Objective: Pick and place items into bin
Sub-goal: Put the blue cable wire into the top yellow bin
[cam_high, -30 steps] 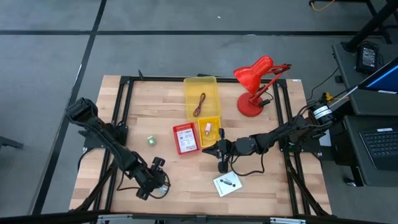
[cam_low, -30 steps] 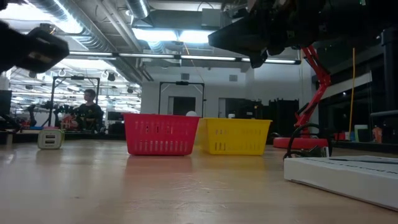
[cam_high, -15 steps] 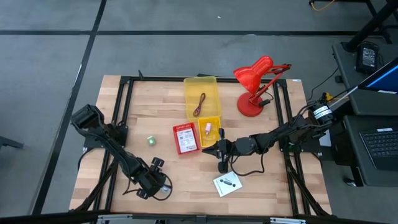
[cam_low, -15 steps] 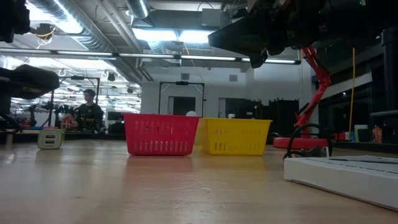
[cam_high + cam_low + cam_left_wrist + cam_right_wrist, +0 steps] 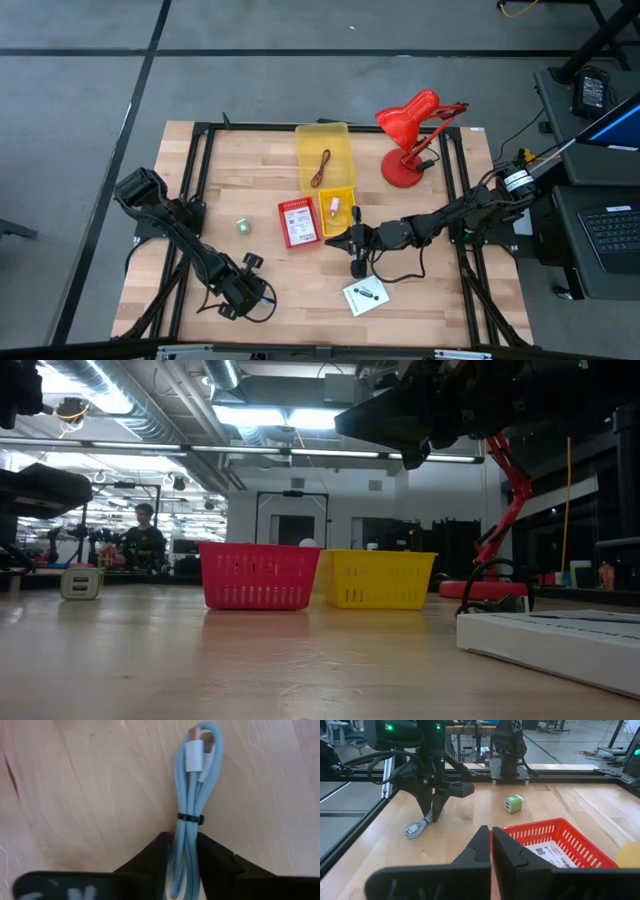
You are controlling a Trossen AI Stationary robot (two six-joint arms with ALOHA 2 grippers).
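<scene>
A light blue coiled cable (image 5: 192, 795) with a white plug and a black tie lies on the near-left of the table, also in the right wrist view (image 5: 416, 828). My left gripper (image 5: 183, 840) (image 5: 245, 297) stands over it pointing down, closing on its end. My right gripper (image 5: 491, 832) (image 5: 333, 242) hovers shut and holding nothing, level, beside the red basket (image 5: 300, 222), which holds a white printed packet. A second white packet (image 5: 365, 295) lies flat near the near edge. A dark red cord (image 5: 320, 167) lies in the yellow bin (image 5: 325, 135). A green piece (image 5: 242, 227) sits on the wood. My left gripper has the light blue cable's looped end (image 5: 186, 832), just past the black tie, between its two fingers (image 5: 161, 851). The fingers come from above, pointing down, one on either side of the bundled strands. The cable lies flat on the table, its plug end stretched away from the fingers.
A small yellow basket (image 5: 337, 210) with small pieces stands right of the red basket. The big red desk lamp (image 5: 408, 135) stands at the far right. A black frame rims the table (image 5: 200, 160). In the room beyond, a person (image 5: 143, 540) sits far off.
My left arm has come down toward the cable at the near-left of the table in the first half second, then held still. The right arm and all other things have stayed where they were.
</scene>
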